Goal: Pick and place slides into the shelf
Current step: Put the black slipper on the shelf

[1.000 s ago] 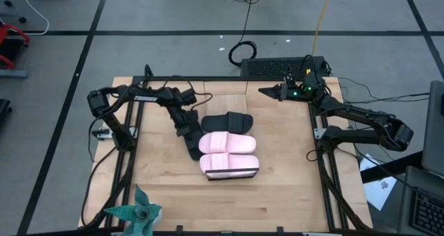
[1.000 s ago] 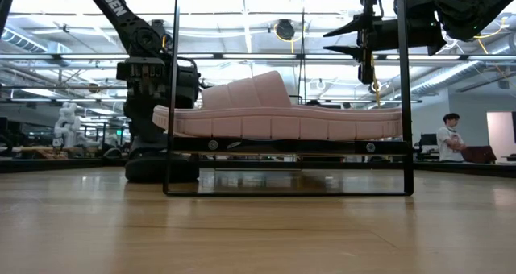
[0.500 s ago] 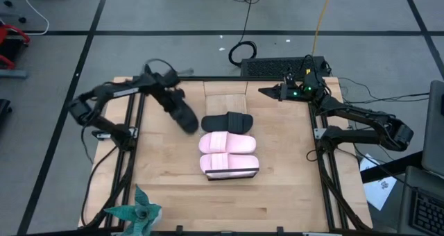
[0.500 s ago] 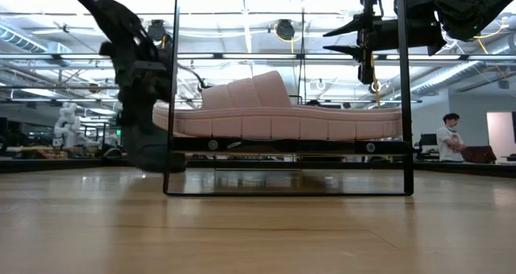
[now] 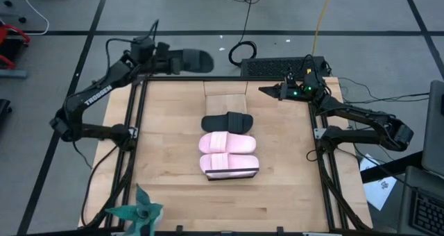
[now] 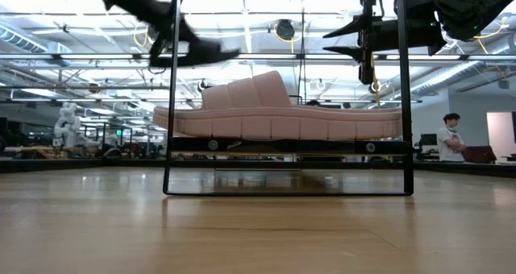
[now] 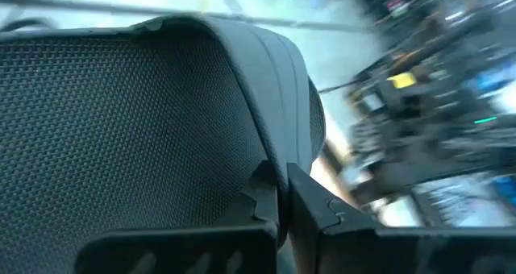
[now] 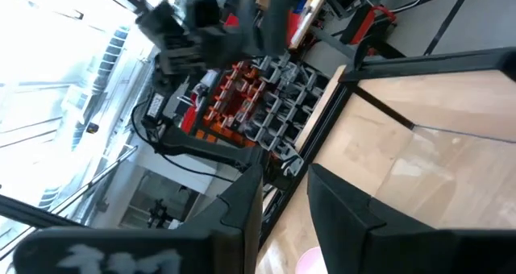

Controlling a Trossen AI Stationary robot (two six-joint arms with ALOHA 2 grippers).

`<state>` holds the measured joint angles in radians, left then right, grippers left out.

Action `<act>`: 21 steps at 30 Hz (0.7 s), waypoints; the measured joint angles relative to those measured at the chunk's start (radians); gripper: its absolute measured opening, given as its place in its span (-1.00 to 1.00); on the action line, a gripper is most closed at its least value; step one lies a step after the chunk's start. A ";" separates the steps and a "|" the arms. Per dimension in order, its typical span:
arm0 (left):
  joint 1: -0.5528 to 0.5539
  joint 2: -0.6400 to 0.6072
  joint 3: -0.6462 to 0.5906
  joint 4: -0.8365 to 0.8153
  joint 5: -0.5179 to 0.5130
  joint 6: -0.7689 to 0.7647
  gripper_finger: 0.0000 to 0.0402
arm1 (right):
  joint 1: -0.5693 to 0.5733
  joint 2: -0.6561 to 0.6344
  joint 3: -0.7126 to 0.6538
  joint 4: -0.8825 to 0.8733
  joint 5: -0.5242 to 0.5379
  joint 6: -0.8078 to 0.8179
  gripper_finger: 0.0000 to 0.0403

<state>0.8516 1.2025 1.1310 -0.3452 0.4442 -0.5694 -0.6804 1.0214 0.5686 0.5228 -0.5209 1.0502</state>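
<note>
1. Left hand (image 5: 168, 61) is up high over the far left edge of the table (image 5: 166, 187), clenched on a black slide (image 5: 191, 60). The slide sticks out sideways from the hand, past the table's far edge, out over the floor.
2. Left wrist view confirms the grasp: the fingers pinch the slide's strap edge, its mesh-textured surface fills the view.
3. Right hand (image 5: 267, 91) waits over the far right corner, well apart from the slides; jaws sit a little apart, grasping nothing.
4. Shelf (image 5: 225, 103) runs from the far middle of the table toward the near side. On it: the other black slide (image 5: 227, 122), then two pink slides (image 5: 229, 144) side by side, touching.
5. Judgement: step in hand is carrying the last slide to the shelf. Three of four look placed.
6. To do it well: bring the slide back inward and down from the hand's present height, turn it sole-down and crosswise like the others, then lower it.
7. Open room: the bare shelf stretch beyond the black slide, nearest the left hand, looks like the free slot. The near end by the pink slides looks full.
8. Edges: the dark frame bar along the table's far edge lies just below the hand; clear it before descending. The shelf is narrow, so a skewed slide could overhang. Don't nudge the placed black slide.
9. Low view: held slide is below the frame's top bar.
</note>
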 joint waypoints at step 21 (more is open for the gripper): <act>-0.225 0.053 0.123 0.147 -0.058 -0.195 -1.00 | -0.014 0.000 0.000 -0.001 -0.004 0.004 -0.54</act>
<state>0.6268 1.2557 1.2535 -0.1982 0.3866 -0.7646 -0.6941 1.0212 0.5686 0.5217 -0.5253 1.0540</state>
